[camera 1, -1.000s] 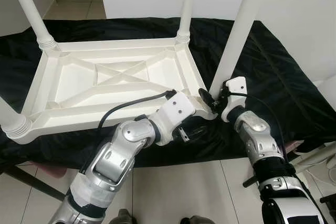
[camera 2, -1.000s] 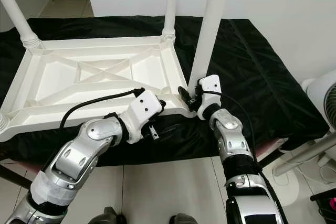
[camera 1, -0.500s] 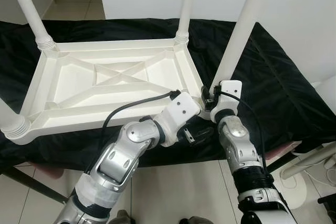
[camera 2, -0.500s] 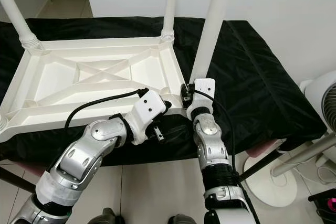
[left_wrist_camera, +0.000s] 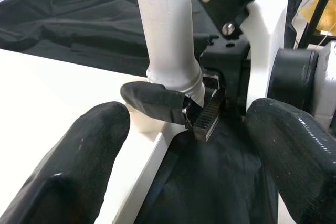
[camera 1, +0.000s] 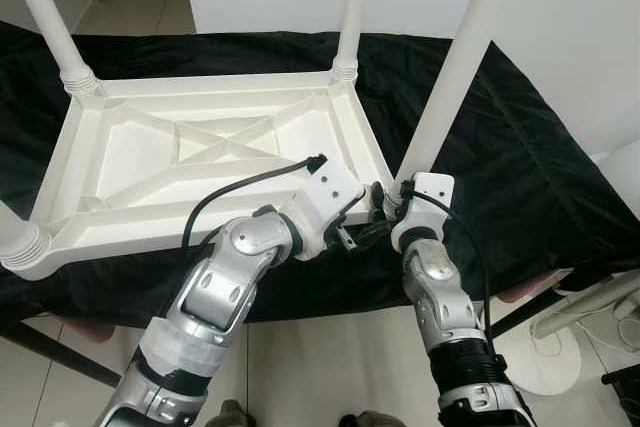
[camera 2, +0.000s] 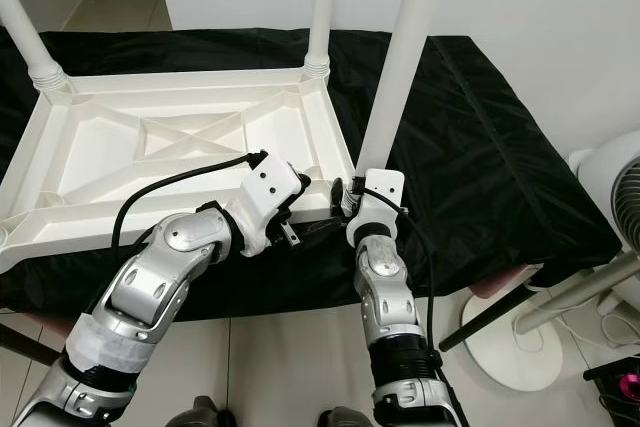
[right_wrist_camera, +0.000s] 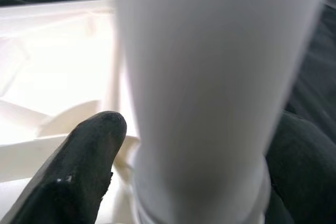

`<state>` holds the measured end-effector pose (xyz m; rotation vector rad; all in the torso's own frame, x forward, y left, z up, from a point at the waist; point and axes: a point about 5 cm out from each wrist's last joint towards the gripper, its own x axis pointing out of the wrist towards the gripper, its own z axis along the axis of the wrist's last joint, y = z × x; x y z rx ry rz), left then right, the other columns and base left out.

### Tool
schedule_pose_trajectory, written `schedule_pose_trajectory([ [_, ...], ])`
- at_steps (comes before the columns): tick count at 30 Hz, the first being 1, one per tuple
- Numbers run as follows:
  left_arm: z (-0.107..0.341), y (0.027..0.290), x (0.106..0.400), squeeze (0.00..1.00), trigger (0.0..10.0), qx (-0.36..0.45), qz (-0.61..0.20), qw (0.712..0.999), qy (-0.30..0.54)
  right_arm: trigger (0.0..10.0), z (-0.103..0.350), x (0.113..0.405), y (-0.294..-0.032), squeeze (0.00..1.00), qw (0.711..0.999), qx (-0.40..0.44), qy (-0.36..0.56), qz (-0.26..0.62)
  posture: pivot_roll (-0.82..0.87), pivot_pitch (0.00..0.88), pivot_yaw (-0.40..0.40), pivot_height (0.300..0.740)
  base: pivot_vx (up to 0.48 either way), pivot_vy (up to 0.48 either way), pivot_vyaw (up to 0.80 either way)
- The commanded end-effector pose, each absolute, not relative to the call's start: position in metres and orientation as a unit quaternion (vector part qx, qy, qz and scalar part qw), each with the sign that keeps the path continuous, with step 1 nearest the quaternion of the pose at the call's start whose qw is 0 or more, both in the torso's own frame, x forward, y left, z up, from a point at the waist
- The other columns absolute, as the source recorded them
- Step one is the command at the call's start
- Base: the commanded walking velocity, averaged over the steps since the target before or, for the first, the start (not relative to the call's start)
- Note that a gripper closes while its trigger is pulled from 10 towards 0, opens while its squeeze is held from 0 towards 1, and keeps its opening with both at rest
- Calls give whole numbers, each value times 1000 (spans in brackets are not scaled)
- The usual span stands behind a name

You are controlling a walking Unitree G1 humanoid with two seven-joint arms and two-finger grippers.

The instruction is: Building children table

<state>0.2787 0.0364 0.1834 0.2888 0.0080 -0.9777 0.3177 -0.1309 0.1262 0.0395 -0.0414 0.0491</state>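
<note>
Tabletop (camera 1: 210, 162), white plastic, lay flipped underside-up on a bench draped in black cloth (camera 1: 520, 167), ribs and an X brace showing. Taking that tabletop as the reference, going left to right: a leg (camera 1: 50, 17) stood up from its far-left corner, and the ribbed foot of another leg (camera 1: 20, 242) sat at its near-left corner. Another leg (camera 1: 352, 7) rose at the far-right corner, and the last leg (camera 1: 455, 62) stood at the near-right corner, leaning a bit.

Both arms crowded that near-right corner. The left gripper (left_wrist_camera: 178, 145) hovered just off the tabletop's near edge, fingers (left_wrist_camera: 73, 166) spread wide apart, touching nothing as far as I could see. Through the gap between them the wrist view looked right at the base of the near-right leg.

The right gripper (right_wrist_camera: 194, 182) was right at the base of that same leg, one black finger (right_wrist_camera: 84, 166) on either side of the white tube. In the right wrist view its fingers stood open around the collar where the leg met the tabletop corner, not clamped on the leg.

Further right, past the bench, part of a white fan (camera 2: 620, 187) on a stand stood on the tile floor (camera 2: 300, 367).
</note>
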Motion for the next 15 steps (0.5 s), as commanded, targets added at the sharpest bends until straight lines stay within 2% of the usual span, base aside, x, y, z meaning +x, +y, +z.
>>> schedule_pose_trajectory([
  [1, 186, 41, 286, 0, 10000, 143, -399, 906, -4, 10000, 125, 315, -136, 1000, 999, 18, -25, 36, -96, 33, -15, 740, 0, 0, 0],
  [9, 181, 44, 285, 0, 10000, 147, -389, 910, 2, 10000, 126, 314, -149, 1000, 998, -2, -31, 61, -80, 37, -28, 740, 0, 0, 0],
  [10, 180, 46, 284, 0, 10000, 149, -382, 912, 5, 10000, 128, 315, -155, 0, 996, -18, -35, 76, -77, 28, -29, 740, 0, 0, 0],
  [14, 178, 47, 284, 0, 10000, 150, -376, 914, 5, 10000, 130, 317, -159, 0, 993, -31, -38, 109, -70, 24, -39, 740, 0, 0, 0],
  [15, 176, 49, 285, 0, 10000, 153, -372, 915, 4, 10000, 132, 321, -160, 0, 988, -42, -41, 144, -76, 20, -38, 740, 0, 0, 0],
])
